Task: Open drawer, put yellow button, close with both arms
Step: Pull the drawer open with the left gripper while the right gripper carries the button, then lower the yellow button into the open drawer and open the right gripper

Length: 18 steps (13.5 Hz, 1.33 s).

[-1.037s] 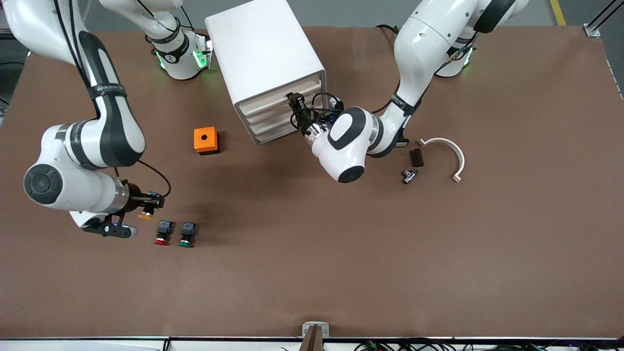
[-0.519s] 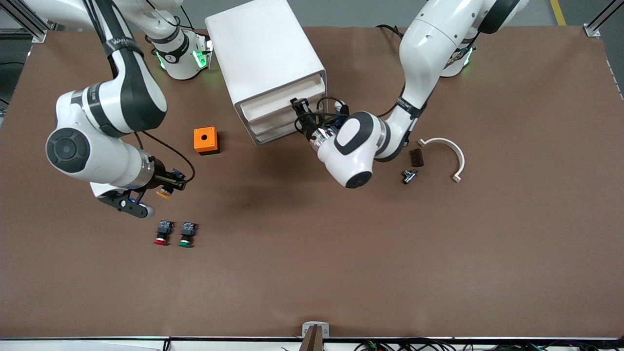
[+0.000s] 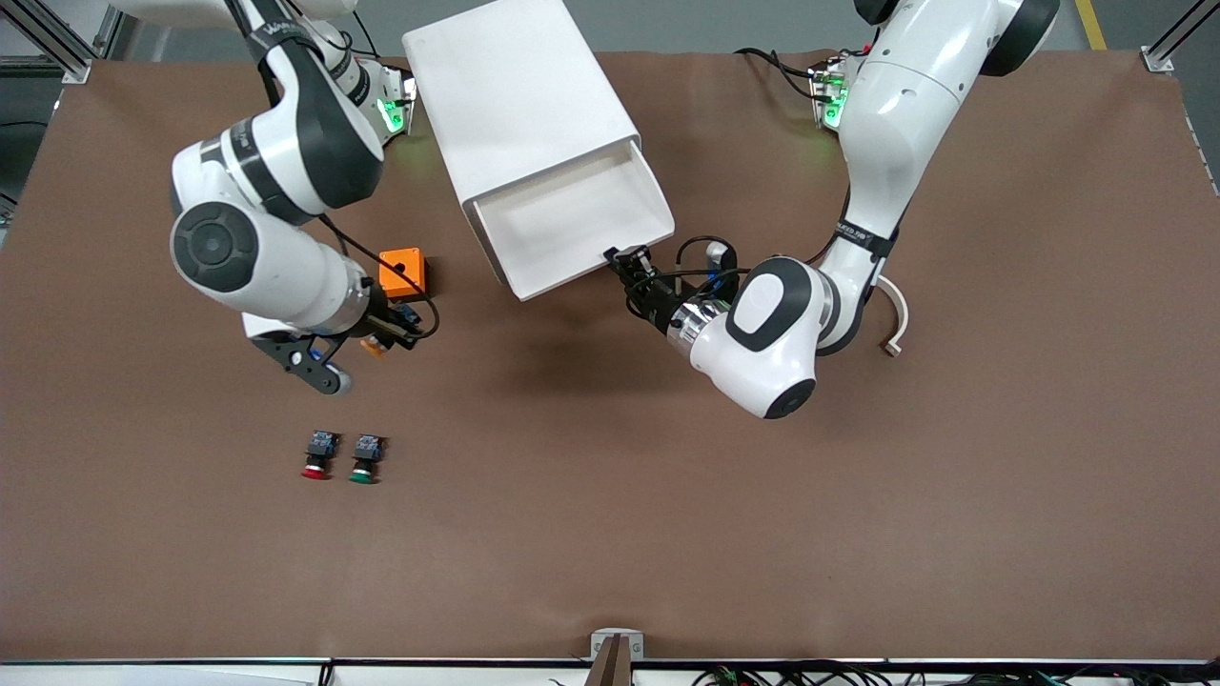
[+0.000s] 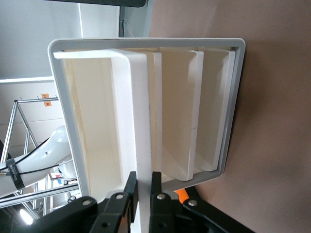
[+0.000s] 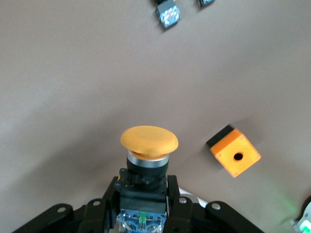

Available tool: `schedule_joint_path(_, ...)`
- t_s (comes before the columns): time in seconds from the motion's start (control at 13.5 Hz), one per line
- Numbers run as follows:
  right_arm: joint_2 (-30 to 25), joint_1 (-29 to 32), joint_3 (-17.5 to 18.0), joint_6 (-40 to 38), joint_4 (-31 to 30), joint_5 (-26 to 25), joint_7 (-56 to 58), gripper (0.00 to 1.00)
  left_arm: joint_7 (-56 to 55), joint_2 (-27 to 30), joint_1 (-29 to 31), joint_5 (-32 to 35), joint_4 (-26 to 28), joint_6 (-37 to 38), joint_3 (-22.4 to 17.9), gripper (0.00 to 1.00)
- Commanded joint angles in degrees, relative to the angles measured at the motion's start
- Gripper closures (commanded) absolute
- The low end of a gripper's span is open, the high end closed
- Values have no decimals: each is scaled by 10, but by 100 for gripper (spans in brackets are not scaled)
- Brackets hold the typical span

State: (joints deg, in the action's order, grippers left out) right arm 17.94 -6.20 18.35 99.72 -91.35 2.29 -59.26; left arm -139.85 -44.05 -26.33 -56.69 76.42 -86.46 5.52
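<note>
While its jaws pinch the front lip of the drawer (image 3: 572, 224), the left gripper (image 3: 624, 264) sits near the middle of that lip. The drawer is pulled well out of the white cabinet (image 3: 519, 95), and its tray shows bare. The right gripper (image 3: 389, 333) is clamped on the black body of the yellow button (image 5: 148, 141), held in the air just beside the orange box (image 3: 401, 272), on the side nearer the front camera. Nearer that camera again, well apart from the orange box, the red-capped button (image 3: 317, 453) and the green-capped button (image 3: 365, 457) lie side by side.
</note>
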Motion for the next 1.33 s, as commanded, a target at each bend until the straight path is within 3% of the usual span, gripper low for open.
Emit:
schedule_joint_path(0.0, -5, 4, 42, -5, 7, 6, -90, 100, 14, -1, 12, 2, -21, 18, -1, 65)
schedule_joint_path(0.07, -5, 4, 58, -5, 18, 6, -124, 99, 14, -1, 12, 2, -21, 18, -1, 45)
schedule_joint_path(0.3, -5, -21, 79, 3, 21, 6, -224, 99, 12, 0, 21, 7, -19, 19, -2, 5)
schedule_joint_path(0.37, -5, -33, 80, 6, 21, 6, -250, 99, 13, 0, 29, 17, -19, 19, -2, 1)
schedule_joint_path(1.04, 2, -135, 83, 144, -46, 8, -491, 99, 124, 7, 100, 176, -38, 21, 0, 1)
schedule_joint_path(1.26, 2, -158, 83, 180, -68, 7, -540, 90, 166, 12, 105, 249, -55, 19, -2, 1)
